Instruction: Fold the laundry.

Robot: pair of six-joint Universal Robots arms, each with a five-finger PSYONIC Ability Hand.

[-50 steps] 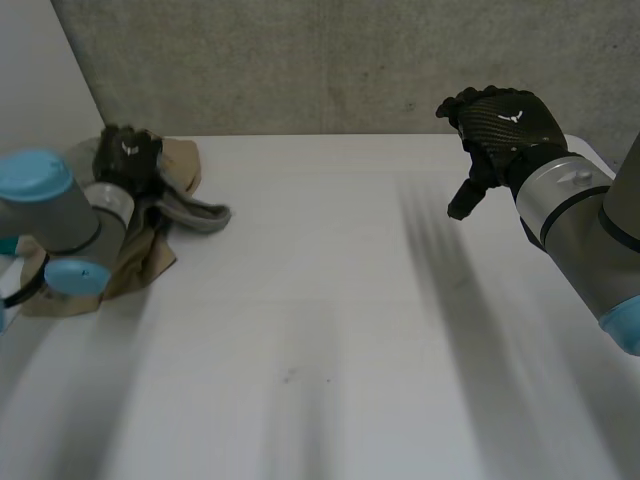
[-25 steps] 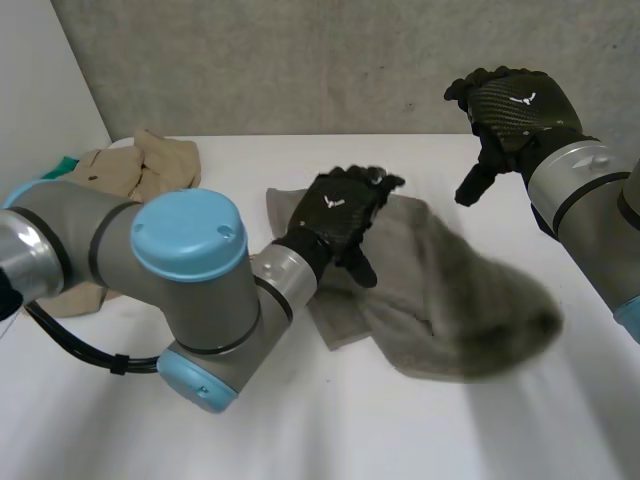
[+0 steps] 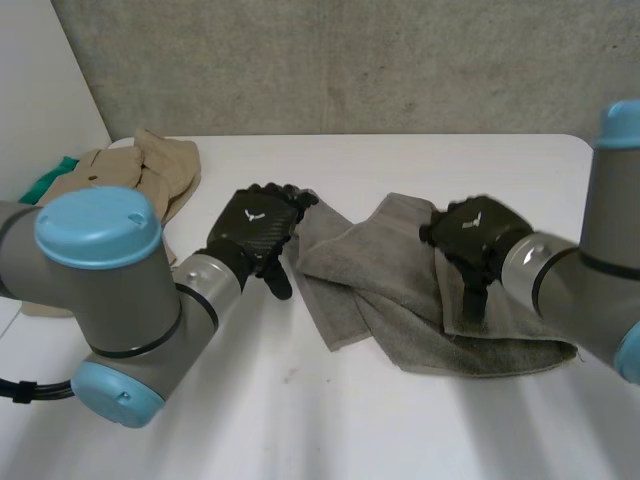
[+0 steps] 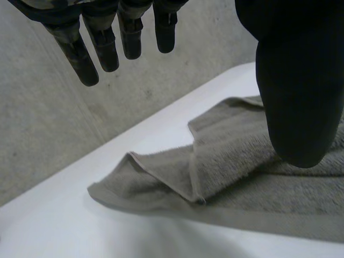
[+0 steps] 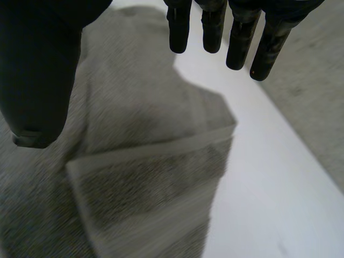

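Observation:
A grey towel (image 3: 395, 305) lies rumpled on the white table (image 3: 330, 430), right of the middle, with one flap folded over. My left hand (image 3: 255, 222) is open at the towel's left edge, fingers straight and holding nothing. In the left wrist view its fingers (image 4: 80, 54) and thumb hang spread above the towel (image 4: 236, 172). My right hand (image 3: 470, 238) is open, low over the towel's right part. The right wrist view has its fingers (image 5: 236, 37) straight above a folded towel corner (image 5: 150, 177).
A heap of tan clothes (image 3: 150, 165) lies at the back left corner, with a bit of green cloth (image 3: 45, 182) beside it. A grey concrete wall (image 3: 350, 60) rises behind the table's far edge.
My left hand carried the towel from the heap to the middle, let it go and drew back left. The towel has settled in rumpled folds. My right hand came down over it.

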